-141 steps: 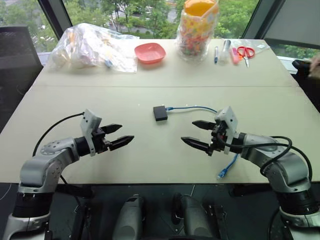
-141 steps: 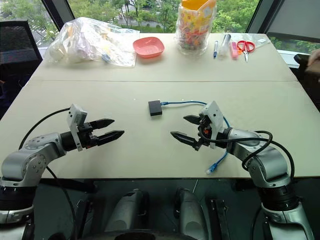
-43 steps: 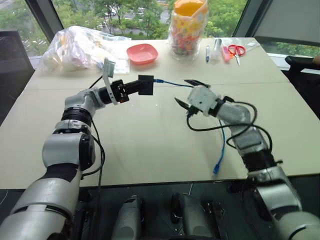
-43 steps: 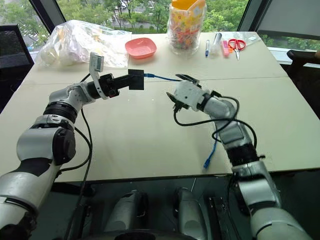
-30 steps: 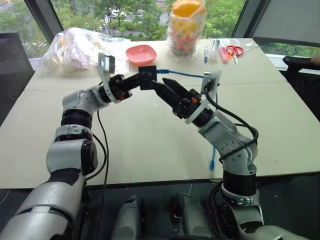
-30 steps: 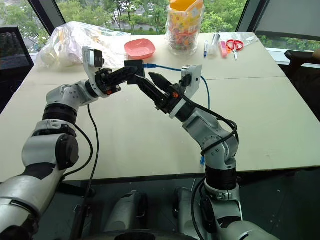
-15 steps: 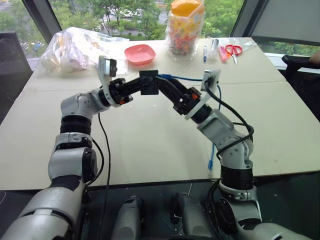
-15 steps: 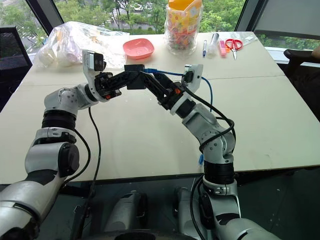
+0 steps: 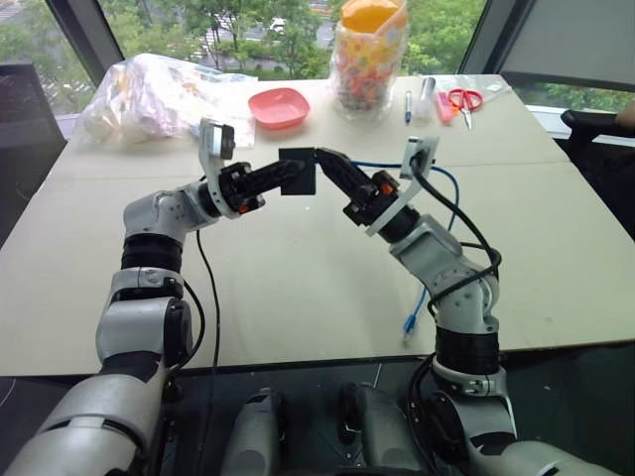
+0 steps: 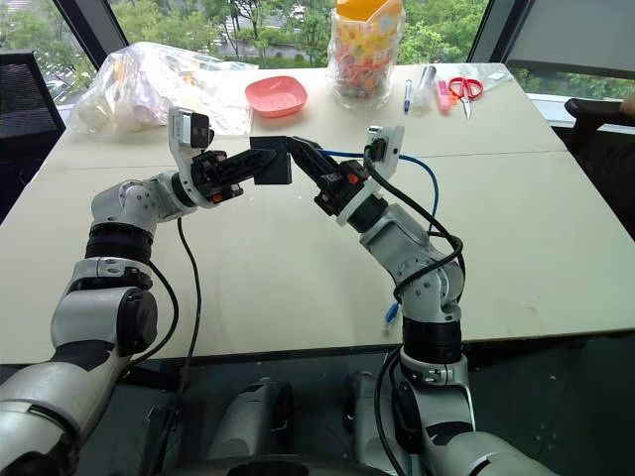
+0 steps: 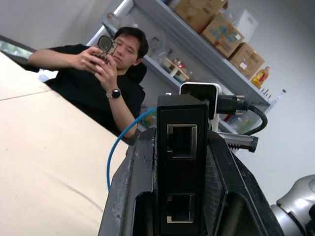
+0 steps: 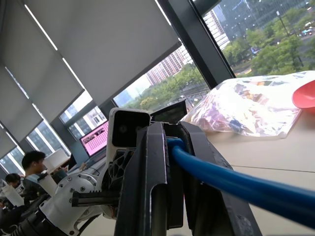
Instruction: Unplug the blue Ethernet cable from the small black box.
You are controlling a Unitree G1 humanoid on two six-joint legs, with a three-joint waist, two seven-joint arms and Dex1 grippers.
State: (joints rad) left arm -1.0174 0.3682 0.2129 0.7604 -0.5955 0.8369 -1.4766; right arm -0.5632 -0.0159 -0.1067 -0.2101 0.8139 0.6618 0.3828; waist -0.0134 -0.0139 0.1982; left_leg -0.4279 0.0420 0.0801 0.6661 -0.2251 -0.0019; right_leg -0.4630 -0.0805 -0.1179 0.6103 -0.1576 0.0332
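Since a few seconds ago, the right gripper [image 9: 327, 161] has clenched onto the thin light-blue Ethernet cable [image 9: 444, 180] at its plug end. The small matte black square box [image 9: 297, 171], raised above the beige table [image 9: 298, 288], sits clamped in the left gripper [image 9: 283, 177], cable leaving at 3 o'clock.

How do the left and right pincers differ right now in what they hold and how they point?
The left pincer is shut on the small black box; the right pincer is shut on the blue Ethernet cable at its plug end. The left points toward the robot's right, the right toward its left, so they meet at the box. Both are raised above the table.
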